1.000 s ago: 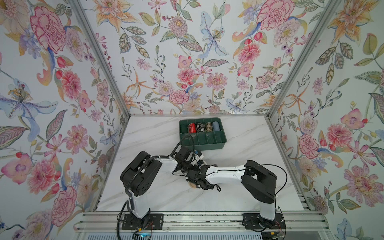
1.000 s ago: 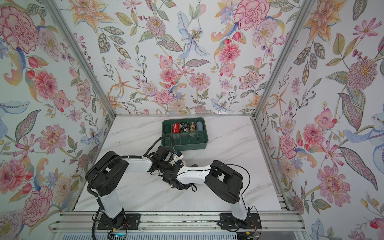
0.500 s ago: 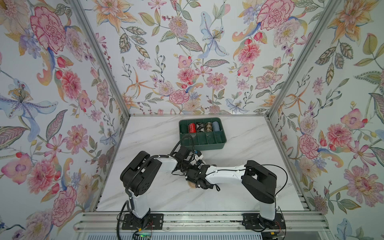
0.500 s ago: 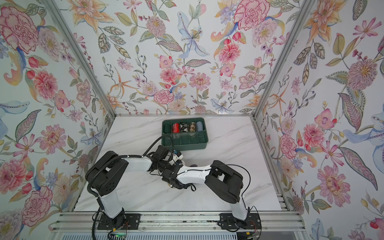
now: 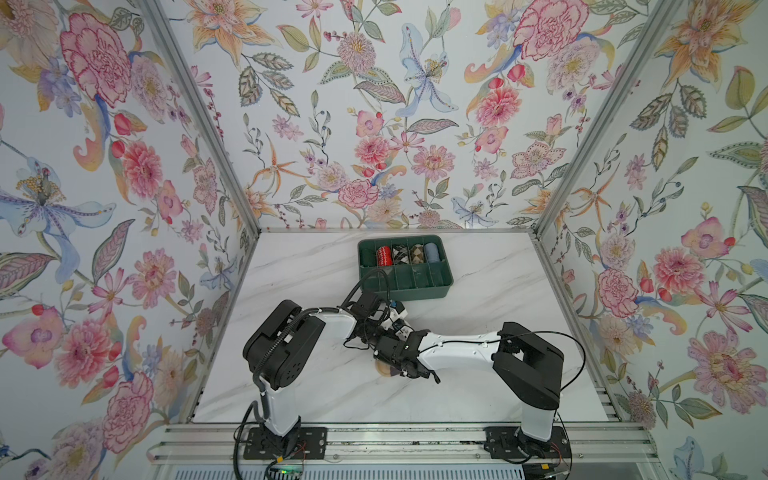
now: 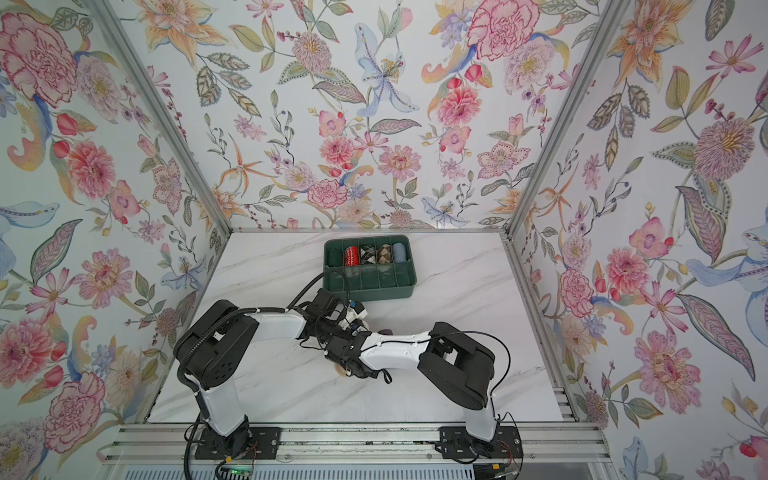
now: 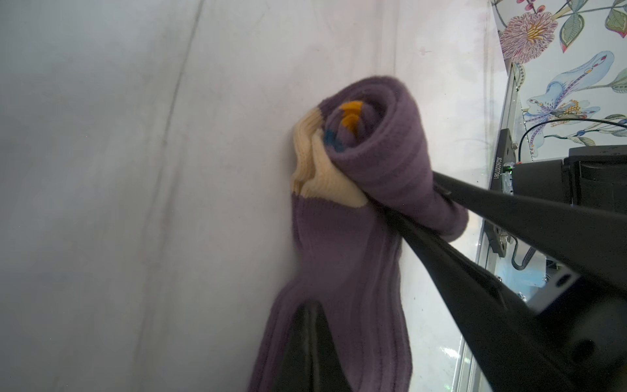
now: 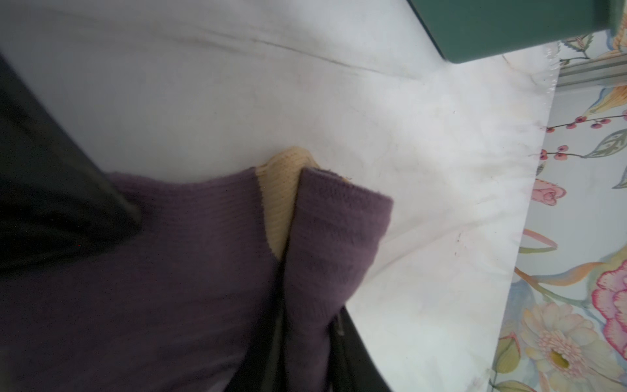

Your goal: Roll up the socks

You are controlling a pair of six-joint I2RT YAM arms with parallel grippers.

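The socks (image 7: 342, 258) are dusty purple and ribbed, with a tan heel. One end is wound into a roll (image 7: 383, 135) that shows orange and navy stripes in its core. My left gripper (image 7: 314, 310) is shut, its fingers lying against the flat stretch of the socks. My right gripper (image 8: 312, 334) is part open, pinching a purple fold (image 8: 332, 237) at the roll, and its fingers (image 7: 502, 207) come in from the side in the left wrist view. In both top views the two wrists meet mid-table and hide the socks, except for a tan scrap (image 5: 382, 369) (image 6: 341, 370).
A green divided tray (image 5: 405, 286) stands behind the grippers, holding a red patterned roll (image 5: 383, 255), a light-blue roll (image 5: 431, 251) and others. Its corner (image 8: 509, 27) shows in the right wrist view. Floral walls close three sides of the marble table (image 5: 498, 266).
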